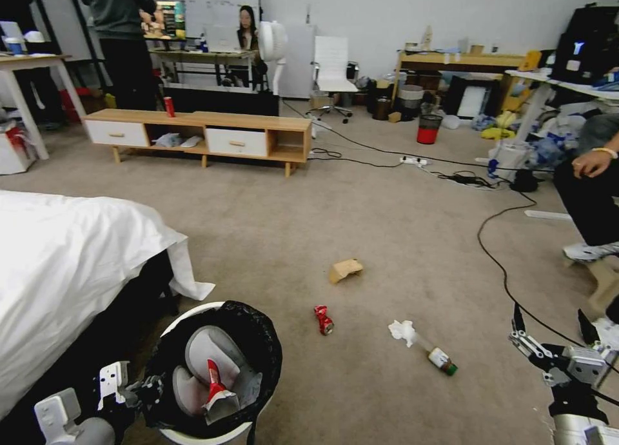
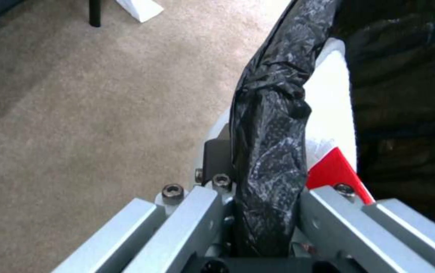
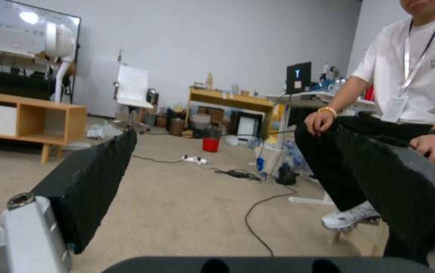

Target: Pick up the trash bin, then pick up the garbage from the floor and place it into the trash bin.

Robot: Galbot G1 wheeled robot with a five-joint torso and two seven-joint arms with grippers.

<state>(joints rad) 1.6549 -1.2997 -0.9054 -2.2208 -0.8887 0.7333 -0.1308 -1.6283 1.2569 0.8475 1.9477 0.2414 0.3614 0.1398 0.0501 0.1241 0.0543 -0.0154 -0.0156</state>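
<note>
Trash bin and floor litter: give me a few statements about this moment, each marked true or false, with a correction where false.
1. The left gripper is shut on the rim of the trash bin. True.
2. The crushed red can lies inside the bin. False: it lies on the carpet; inside the bin is a red-white wrapper.
3. The right gripper is open and holds nothing. True.
4. The green-capped bottle stands upright. False: it lies on its side, next to the white tissue.
5. The brown paper bag lies farther from the robot than the can. True.
</note>
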